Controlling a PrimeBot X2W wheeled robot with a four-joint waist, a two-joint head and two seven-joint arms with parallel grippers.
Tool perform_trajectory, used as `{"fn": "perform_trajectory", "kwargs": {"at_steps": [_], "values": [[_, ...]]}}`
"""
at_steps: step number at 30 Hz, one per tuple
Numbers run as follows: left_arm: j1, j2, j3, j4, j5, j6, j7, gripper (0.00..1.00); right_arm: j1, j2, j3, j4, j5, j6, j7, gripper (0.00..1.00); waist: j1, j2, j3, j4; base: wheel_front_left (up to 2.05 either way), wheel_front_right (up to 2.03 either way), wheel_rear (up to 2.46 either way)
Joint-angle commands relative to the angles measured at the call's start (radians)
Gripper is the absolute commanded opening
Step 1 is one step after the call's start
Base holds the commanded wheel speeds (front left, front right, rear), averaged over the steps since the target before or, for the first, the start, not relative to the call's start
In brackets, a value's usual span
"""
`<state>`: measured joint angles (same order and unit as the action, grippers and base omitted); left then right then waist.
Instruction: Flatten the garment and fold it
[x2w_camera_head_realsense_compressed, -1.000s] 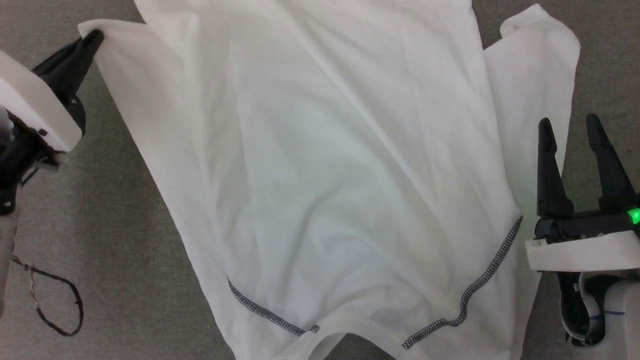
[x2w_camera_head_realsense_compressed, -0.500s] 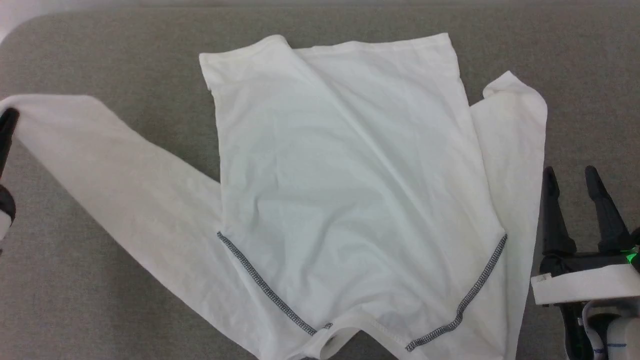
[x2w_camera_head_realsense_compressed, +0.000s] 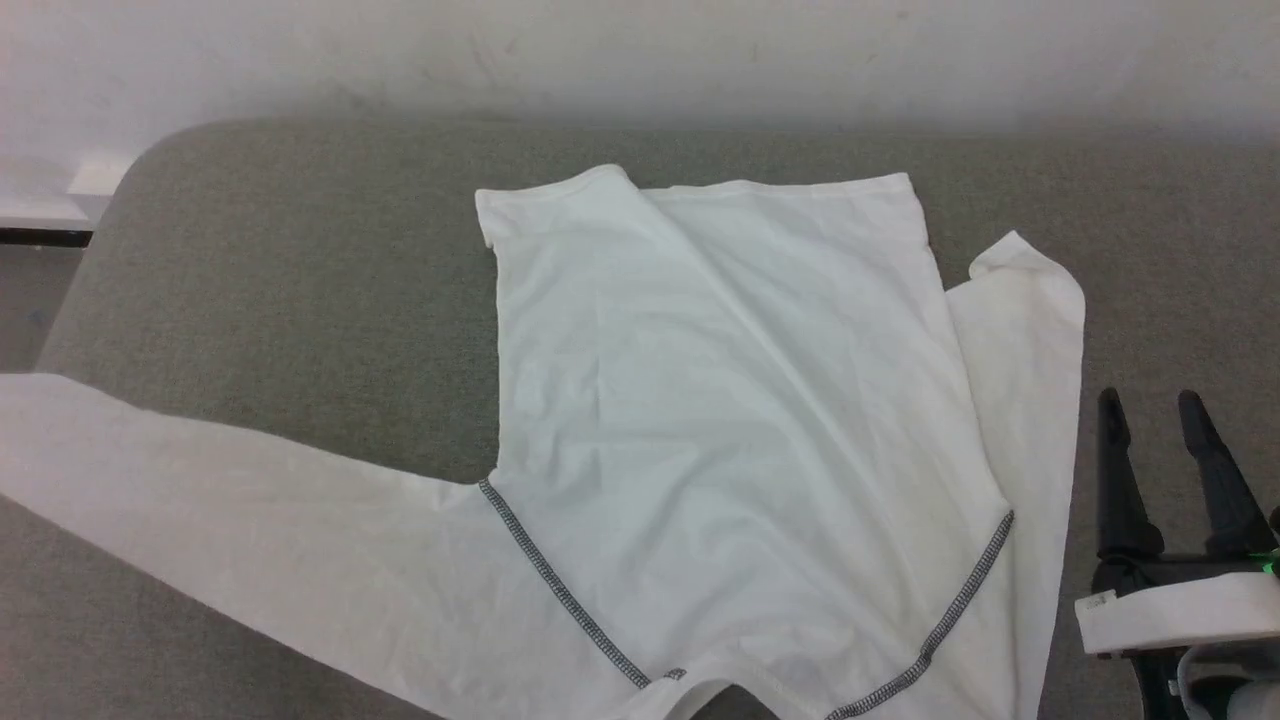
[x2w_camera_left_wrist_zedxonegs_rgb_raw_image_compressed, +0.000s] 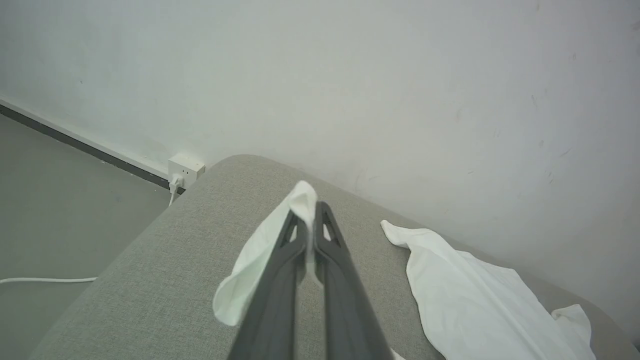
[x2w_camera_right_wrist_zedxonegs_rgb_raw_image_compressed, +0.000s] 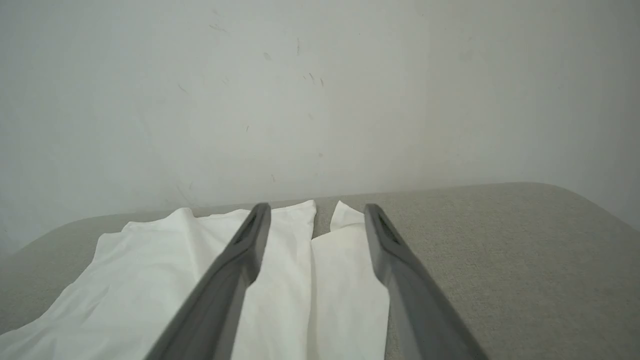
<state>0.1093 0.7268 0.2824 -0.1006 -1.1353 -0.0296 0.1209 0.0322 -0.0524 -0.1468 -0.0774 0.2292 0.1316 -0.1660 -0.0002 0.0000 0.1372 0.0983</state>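
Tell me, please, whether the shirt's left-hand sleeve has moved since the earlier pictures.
Yes. Against the shirt's body, the sleeve has swung outward to the left, away from its side edge, held by the left gripper.

On the table, across its middle, the garment, collar at the near edge and hem far, toward the wall behind; left sleeve stretched out leftward, cuff pinched between the fingers of the left gripper; right sleeve folded along the body's right side; just right of it, apart, the right gripper, fingers spread, pointing far
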Motion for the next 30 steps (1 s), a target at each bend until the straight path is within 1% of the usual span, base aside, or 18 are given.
{"fn": "perform_trajectory", "kwargs": {"at_steps": [1,5,9,12,16,20,23,25,27,30], "values": [[0.016,-0.005,0.018,-0.017,-0.002,0.007,-0.012,0.0,0.012,0.002,-0.004,-0.004,0.003,-0.001,0.005,1.0,0.0002,0.0,-0.011,0.006,0.0,0.0,0.0],[0.041,-0.003,0.034,-0.074,0.014,0.011,-0.026,0.0,0.02,0.002,-0.014,-0.018,0.006,-0.001,0.01,1.0,0.0002,0.0,-0.012,0.005,0.0,0.0,0.0],[0.026,0.005,0.015,-0.164,0.032,0.021,-0.022,0.0,0.019,0.002,-0.032,-0.033,0.004,-0.001,0.016,1.0,0.0002,0.0,-0.008,0.006,0.0,0.0,0.0],[-0.003,0.013,-0.023,-0.242,0.052,0.038,-0.008,0.0,0.013,0.002,-0.055,-0.049,-0.001,-0.001,0.02,1.0,0.0002,0.0,-0.006,0.007,0.0,0.0,0.0],[-0.069,0.019,-0.113,-0.344,0.085,0.072,0.029,0.0,0.008,0.002,-0.082,-0.069,-0.006,-0.001,0.031,1.0,0.0002,0.0,-0.006,0.008,0.0,0.0,0.0],[-0.171,0.001,-0.246,-0.419,0.124,0.117,0.08,0.0,0.006,0.002,-0.099,-0.082,-0.003,-0.001,0.038,1.0,0.0002,0.0,-0.003,0.008,0.0,0.0,0.0],[-0.268,-0.027,-0.381,-0.452,0.179,0.138,0.128,0.0,0.004,0.002,-0.112,-0.085,0.003,-0.001,0.037,1.0,0.0002,0.0,0.0,0.006,0.0,0.0,0.0],[-0.339,-0.061,-0.481,-0.461,0.222,0.145,0.161,0.0,0.003,0.002,-0.127,-0.088,0.006,-0.001,0.035,1.0,0.0002,0.0,0.004,0.005,0.0,0.0,0.0],[-0.408,-0.109,-0.584,-0.452,0.268,0.147,0.192,0.0,0.0,0.002,-0.146,-0.092,0.008,-0.001,0.032,1.0,0.0002,0.0,0.008,0.005,0.0,0.0,0.0],[-0.491,-0.196,-0.747,-0.403,0.328,0.128,0.239,0.0,-0.002,0.002,-0.181,-0.103,0.01,-0.001,0.03,1.0,0.0002,0.0,0.013,0.006,0.0,0.0,0.0]]}}
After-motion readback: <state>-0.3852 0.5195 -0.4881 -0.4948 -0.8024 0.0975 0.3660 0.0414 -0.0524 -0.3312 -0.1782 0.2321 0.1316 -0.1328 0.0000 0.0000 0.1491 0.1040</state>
